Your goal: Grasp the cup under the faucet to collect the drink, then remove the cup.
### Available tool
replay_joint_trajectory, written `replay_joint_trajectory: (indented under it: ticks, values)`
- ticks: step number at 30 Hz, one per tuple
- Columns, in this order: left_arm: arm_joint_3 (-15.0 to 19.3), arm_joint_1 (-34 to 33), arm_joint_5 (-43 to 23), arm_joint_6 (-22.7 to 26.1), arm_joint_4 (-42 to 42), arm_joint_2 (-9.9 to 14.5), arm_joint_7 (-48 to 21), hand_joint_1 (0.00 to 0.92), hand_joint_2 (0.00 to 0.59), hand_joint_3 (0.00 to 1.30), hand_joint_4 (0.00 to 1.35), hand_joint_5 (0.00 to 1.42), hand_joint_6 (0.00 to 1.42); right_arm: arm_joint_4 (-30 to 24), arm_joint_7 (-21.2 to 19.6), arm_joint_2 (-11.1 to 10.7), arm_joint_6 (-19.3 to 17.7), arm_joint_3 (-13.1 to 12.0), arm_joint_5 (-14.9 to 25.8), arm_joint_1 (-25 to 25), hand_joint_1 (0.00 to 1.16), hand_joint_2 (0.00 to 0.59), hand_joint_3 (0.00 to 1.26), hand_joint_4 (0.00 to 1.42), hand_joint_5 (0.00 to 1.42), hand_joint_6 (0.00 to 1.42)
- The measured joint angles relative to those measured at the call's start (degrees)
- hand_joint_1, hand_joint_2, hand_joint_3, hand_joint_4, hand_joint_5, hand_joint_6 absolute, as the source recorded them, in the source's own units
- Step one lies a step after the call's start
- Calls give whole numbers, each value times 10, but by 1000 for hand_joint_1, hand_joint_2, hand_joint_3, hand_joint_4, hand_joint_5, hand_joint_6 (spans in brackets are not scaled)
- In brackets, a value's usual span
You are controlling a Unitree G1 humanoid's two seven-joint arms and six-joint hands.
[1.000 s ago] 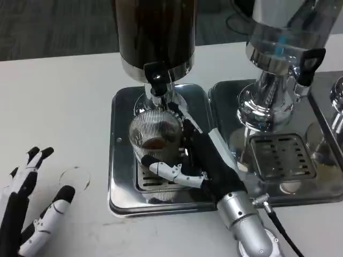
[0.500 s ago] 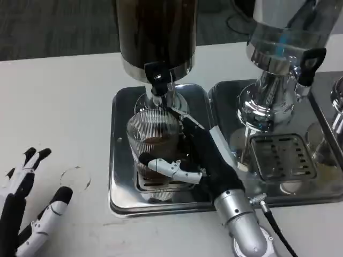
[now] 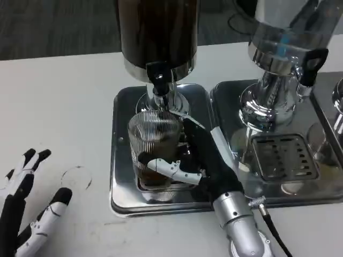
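Ribbed clear glass cup [image 3: 154,140], one, is holding dark drink under the black faucet [image 3: 157,75]; right hand [image 3: 201,160] is gripping it; left hand [image 3: 27,214] is hovering spread, holding nothing.

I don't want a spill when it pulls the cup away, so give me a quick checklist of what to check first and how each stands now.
1. Right hand wrapped around the cup: ok.
2. Cup sits under the faucet: ok.
3. Dark drink in the cup, well below the rim: ok.
4. Faucet stopped flowing: cannot tell.
5. Cup upright over the drip tray: ok.
6. Left hand open above the table, away from the tray: ok.
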Motion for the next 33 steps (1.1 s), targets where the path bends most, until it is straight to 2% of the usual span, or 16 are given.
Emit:
replay_joint_trajectory:
  ticks: [5,15,21,33]
  values:
    - [0,0,0,0,0,0,-2,0,214,142,0,58,0,1,-4,1,-4,1,-3,0,933,189,342,482,768,1156]
    - [0,0,0,1,0,1,-2,0,214,142,0,58,0,3,-14,1,-7,1,-12,0,954,196,356,510,816,1230]
    - [0,-3,0,1,0,1,-2,0,214,143,0,57,0,2,-43,-1,-12,4,-36,3,980,189,394,550,875,1297]
    - [-1,-14,0,1,3,7,-5,0,215,143,0,49,0,-10,-70,-6,-22,1,-42,22,1015,144,425,568,897,1336]
